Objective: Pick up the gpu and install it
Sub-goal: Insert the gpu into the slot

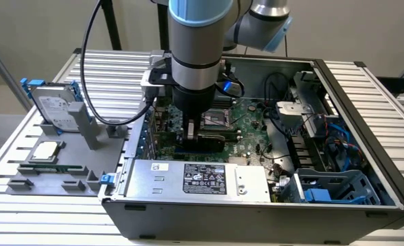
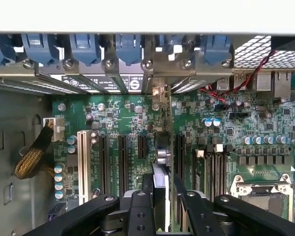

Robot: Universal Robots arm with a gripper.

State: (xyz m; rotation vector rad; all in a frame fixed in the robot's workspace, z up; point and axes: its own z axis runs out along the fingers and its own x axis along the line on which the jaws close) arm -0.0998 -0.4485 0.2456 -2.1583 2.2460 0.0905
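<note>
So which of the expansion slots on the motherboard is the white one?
The white slot is the long one at the end of the row nearest the braided cable; the others are black, and the gripper holds the gpu over those.

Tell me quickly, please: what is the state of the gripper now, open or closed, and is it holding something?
Gripper: closed on the gpu, which it holds edge-on above the motherboard inside the computer case.

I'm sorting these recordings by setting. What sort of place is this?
Probably a robotics lab bench set up for PC assembly: an open computer case sits on a slatted metal table, a grey parts fixture holds a hard drive, and the gripper holds the gpu over the motherboard.
</note>
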